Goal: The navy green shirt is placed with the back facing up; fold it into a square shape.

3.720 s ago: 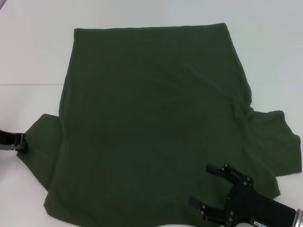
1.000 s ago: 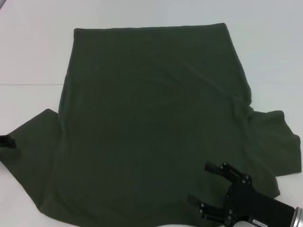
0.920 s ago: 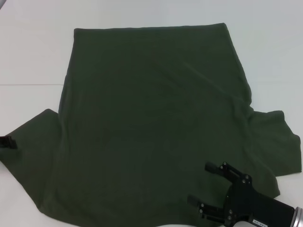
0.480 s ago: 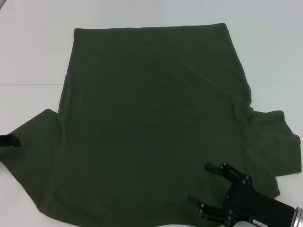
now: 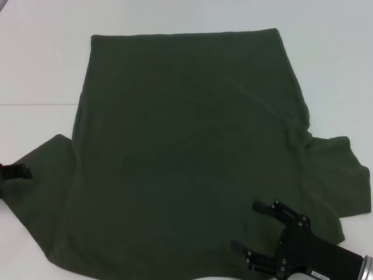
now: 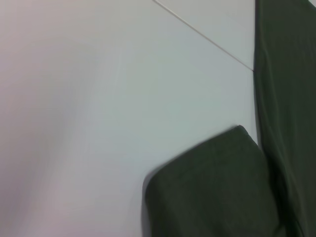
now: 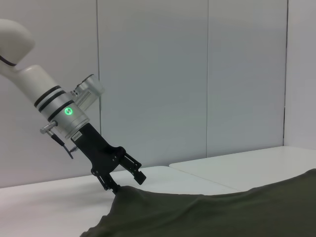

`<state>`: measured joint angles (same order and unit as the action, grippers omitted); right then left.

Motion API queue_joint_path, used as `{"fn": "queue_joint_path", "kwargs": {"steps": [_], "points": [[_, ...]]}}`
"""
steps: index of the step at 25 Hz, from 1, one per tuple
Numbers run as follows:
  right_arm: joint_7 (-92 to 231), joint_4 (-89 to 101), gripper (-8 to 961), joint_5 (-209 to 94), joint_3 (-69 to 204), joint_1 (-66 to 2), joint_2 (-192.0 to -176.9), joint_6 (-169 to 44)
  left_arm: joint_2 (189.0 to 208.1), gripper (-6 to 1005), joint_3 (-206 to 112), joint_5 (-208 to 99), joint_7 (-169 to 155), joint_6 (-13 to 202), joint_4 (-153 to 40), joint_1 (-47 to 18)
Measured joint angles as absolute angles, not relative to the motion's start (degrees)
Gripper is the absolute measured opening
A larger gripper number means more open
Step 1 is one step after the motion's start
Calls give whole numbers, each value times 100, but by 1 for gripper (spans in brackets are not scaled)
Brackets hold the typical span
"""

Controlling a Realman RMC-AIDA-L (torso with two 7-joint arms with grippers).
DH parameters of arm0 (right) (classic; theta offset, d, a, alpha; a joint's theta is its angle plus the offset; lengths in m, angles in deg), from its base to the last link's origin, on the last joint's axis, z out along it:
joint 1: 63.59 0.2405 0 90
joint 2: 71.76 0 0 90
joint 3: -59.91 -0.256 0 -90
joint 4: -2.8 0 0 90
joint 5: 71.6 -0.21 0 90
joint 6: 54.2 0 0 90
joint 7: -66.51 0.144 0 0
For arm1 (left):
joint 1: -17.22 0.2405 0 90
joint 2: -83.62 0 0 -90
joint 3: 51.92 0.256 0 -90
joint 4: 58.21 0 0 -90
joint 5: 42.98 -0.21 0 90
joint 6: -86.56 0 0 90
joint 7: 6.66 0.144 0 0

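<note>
The navy green shirt (image 5: 186,146) lies spread flat on the white table, hem at the far side and both sleeves out to the sides. My left gripper (image 5: 17,172) is at the outer edge of the left sleeve (image 6: 217,192). In the right wrist view my left gripper (image 7: 123,181) has its jaws apart, with the lower fingertip (image 7: 111,187) down at the edge of the cloth (image 7: 237,207). My right gripper (image 5: 247,227) is open and empty over the near right part of the shirt, by the right sleeve (image 5: 344,175).
The white table (image 5: 41,70) has bare room to the left, the right and beyond the hem. A thin seam line (image 5: 35,104) crosses the tabletop on the left. A pale wall (image 7: 197,74) stands behind the table.
The left sleeve was drawn out to the left and now lies longer and flatter. Over the last second my left gripper has opened and let go of the sleeve's edge. The right gripper has not moved.
</note>
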<state>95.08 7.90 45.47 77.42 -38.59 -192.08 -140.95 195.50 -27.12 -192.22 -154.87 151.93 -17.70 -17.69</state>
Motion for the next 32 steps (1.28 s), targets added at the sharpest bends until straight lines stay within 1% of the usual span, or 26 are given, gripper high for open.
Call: {"fn": "queue_joint_path", "kwargs": {"steps": [9,17,23,28,32], "points": [[9504,790,942,4548,7748,-3863,-19208,-14093,19575,950,-2544,-19252,-15477,15126,-1813,-1801],[9501,790,941,4547,7749,-3877,-19208,-14093,19655,949,-2317,-19229,-15456,14983,-1835,-1820],[9501,790,942,4548,7753,-3881,-19208,-14104,19708,887,-2017,-19248,-15423,14819,-1825,-1838],[9498,790,942,4547,7759,-3884,-19208,-14117,19726,674,-1970,-19225,-15422,14799,-1799,-1856],[9498,790,941,4548,7759,-3898,-19208,-14121,19729,536,-1961,-19252,-15359,14762,-1793,-1862]]}}
